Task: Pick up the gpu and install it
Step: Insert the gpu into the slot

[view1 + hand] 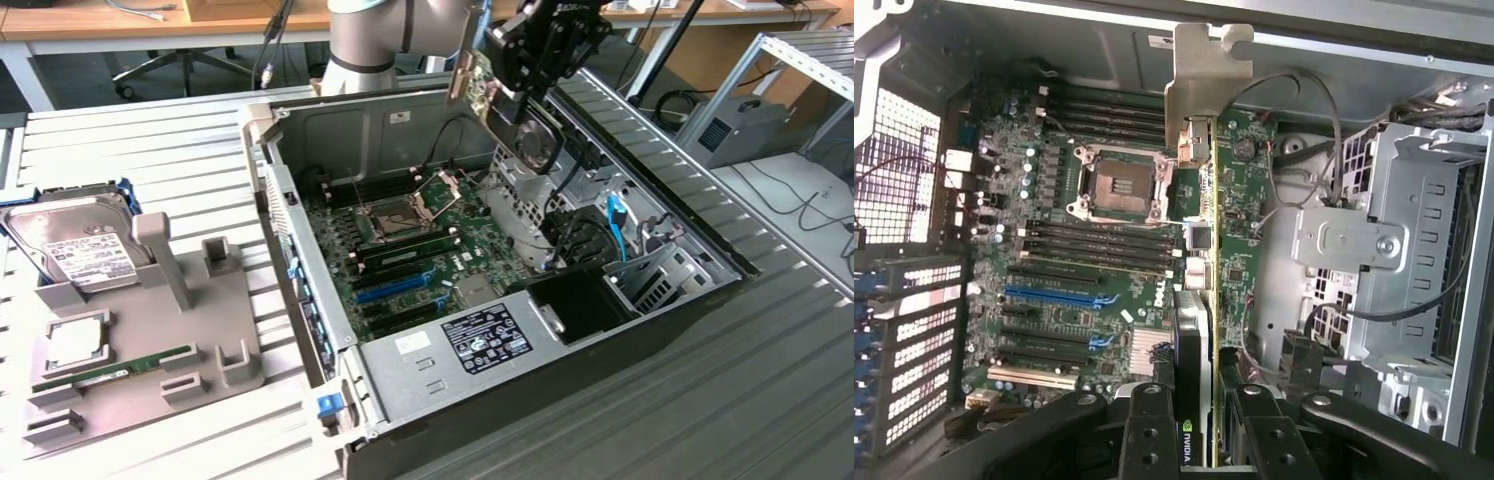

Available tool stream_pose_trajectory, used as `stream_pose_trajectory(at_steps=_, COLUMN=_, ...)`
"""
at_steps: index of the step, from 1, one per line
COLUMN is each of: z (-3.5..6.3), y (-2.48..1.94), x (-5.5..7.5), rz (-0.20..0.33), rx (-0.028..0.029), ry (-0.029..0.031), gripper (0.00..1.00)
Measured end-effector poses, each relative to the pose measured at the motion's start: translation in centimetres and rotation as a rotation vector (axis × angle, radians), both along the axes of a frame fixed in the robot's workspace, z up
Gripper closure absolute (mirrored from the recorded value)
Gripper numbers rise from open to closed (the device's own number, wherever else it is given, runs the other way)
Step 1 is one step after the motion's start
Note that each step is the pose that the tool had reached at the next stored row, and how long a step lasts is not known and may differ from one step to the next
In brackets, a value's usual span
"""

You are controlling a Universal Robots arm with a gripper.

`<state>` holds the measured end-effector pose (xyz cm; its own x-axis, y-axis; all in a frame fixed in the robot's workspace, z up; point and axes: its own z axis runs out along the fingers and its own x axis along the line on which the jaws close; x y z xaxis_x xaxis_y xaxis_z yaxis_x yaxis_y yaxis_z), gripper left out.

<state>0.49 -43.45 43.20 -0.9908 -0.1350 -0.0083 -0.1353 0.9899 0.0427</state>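
**Exterior view.** A slatted metal table (134, 150) in a workshop carries an open computer case (360, 125) lying on its side, with the motherboard (400, 240) facing up. To the exterior view's left of the case stands a grey fixture tray (147, 330). It holds a silver hard drive (87, 245) with a white label and a slim green RAM stick (114, 365). The arm (363, 40) stands behind the case. Its black gripper (547, 45) hangs over the far side of the opening, towards the exterior view's right. The gripper is clamped on the gpu (521, 125), which hangs edge-down directly beneath it. The card's grey metal bracket (467, 55) sits on the side nearer the arm. The card is raised above the case interior and is not seated on the motherboard.

**Wrist view.** The camera looks down along the held card into the case. The two black fingers (1147, 430) press on opposite faces of the gpu (1192, 340), so the jaws stand partly apart, closed on the card's thickness. From the fingers the card runs edge-on towards its bracket (1204, 80), near the case wall. Under it lies the motherboard (1084, 280), with the open CPU socket (1116, 185) to one side of the card's line. A grey drive cage (1394, 250) lies on the other side.
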Motion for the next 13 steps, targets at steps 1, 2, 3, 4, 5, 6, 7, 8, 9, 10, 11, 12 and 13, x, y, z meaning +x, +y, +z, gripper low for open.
stream_pose_trajectory(at_steps=1, z=0.0, y=0.0, x=0.0, rz=0.006, rx=0.0, ry=0.0, gripper=0.73)
stream_pose_trajectory(at_steps=2, z=0.0, y=0.0, x=0.0, rz=0.015, rx=0.0, ry=0.0, gripper=0.73)
stream_pose_trajectory(at_steps=3, z=0.0, y=0.0, x=0.0, rz=0.021, rx=0.0, ry=0.0, gripper=0.73)
stream_pose_trajectory(at_steps=4, z=0.0, y=0.0, x=0.0, rz=0.027, rx=-0.0001, ry=0.0, gripper=0.73)
stream_pose_trajectory(at_steps=5, z=0.0, y=0.0, x=0.0, rz=0.036, rx=0.0, ry=0.0, gripper=0.73)
stream_pose_trajectory(at_steps=6, z=0.0, y=0.0, x=0.0, rz=0.042, rx=0.0, ry=0.0, gripper=0.73)
stream_pose_trajectory(at_steps=7, z=0.0, y=0.0, x=0.0, rz=0.05, rx=0.0001, ry=0.0, gripper=0.73)
stream_pose_trajectory(at_steps=8, z=0.0, y=0.0, x=0.0, rz=0.059, rx=0.0001, ry=0.0, gripper=0.73)
stream_pose_trajectory(at_steps=9, z=0.0, y=0.0, x=0.0, rz=0.067, rx=0.0001, ry=0.0, gripper=0.73)
stream_pose_trajectory(at_steps=10, z=0.0, y=0.0, x=0.0, rz=0.078, rx=0.0, ry=0.0, gripper=0.73)
stream_pose_trajectory(at_steps=11, z=0.0, y=0.0, x=0.0, rz=0.091, rx=0.0001, ry=0.0, gripper=0.73)
stream_pose_trajectory(at_steps=12, z=0.0, y=0.0, x=0.0, rz=0.101, rx=0.0, ry=0.0, gripper=0.73)
stream_pose_trajectory(at_steps=13, z=0.0, y=0.0, x=0.0, rz=0.106, rx=0.0, ry=0.0, gripper=0.73)
